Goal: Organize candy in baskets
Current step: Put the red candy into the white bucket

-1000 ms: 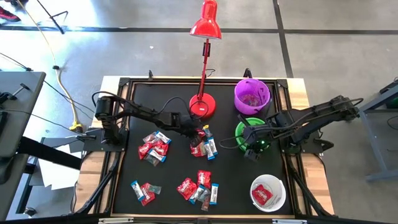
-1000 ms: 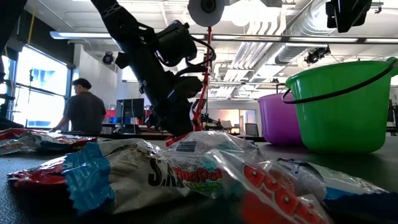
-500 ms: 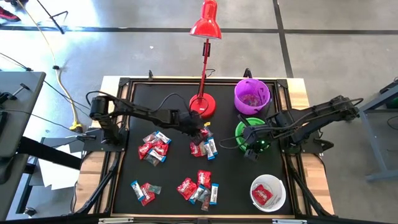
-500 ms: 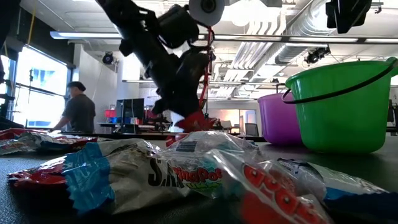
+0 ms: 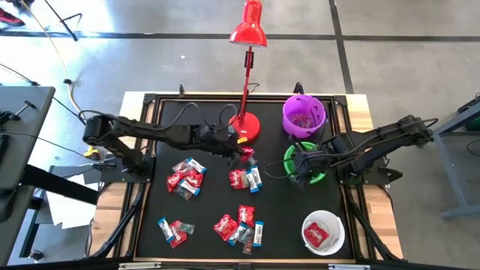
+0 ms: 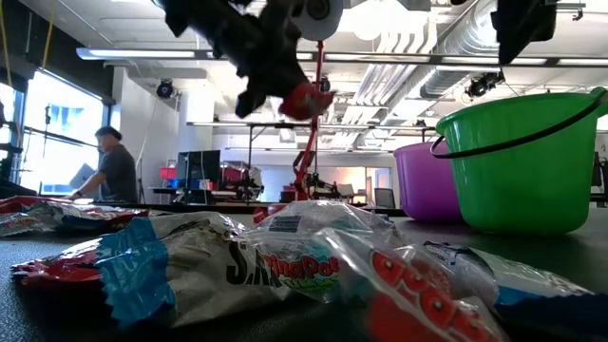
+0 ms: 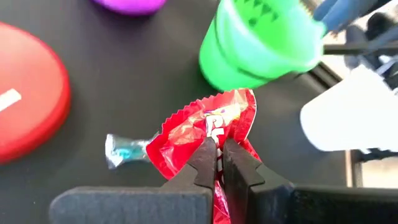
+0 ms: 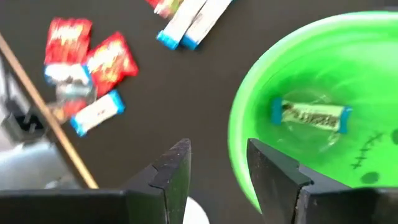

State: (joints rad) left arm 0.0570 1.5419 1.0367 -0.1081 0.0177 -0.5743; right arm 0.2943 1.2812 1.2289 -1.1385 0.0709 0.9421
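Note:
My left gripper [image 5: 241, 148] hangs above the table beside the red lamp's base, shut on a red wrapped candy [image 7: 208, 127]. The low view shows that candy [image 6: 306, 100] high above the tabletop. My right gripper [image 8: 217, 168] stands open over the near-left rim of the green basket [image 5: 304, 161], touching nothing. A blue-and-white candy [image 8: 311, 115] lies on this basket's floor. The purple basket [image 5: 304, 115] stands behind the green one. At the near right, the white basket [image 5: 323, 232] holds red candy. Loose candy lies in several piles [image 5: 185, 178] on the black mat. My left gripper pinches the red candy's wrapper [image 7: 216, 138] between its two fingers. They come from the table's left side, slanting downward. Most of the wrapper sticks out past the fingertips, and the candy is lifted clear of the table.
The red lamp's round base [image 5: 244, 127] sits just behind my left gripper, and its stem rises to the shade [image 5: 248, 30]. Candy piles lie at mid-table [image 5: 245, 178], near centre [image 5: 240, 225] and near left [image 5: 172, 231]. A small silvery-blue candy [image 7: 127, 149] lies below the held one.
My left gripper has risen from the mid-table candy pile with the red candy. The candy is now lifted clear of the table. The gripper has also tipped closer to level.

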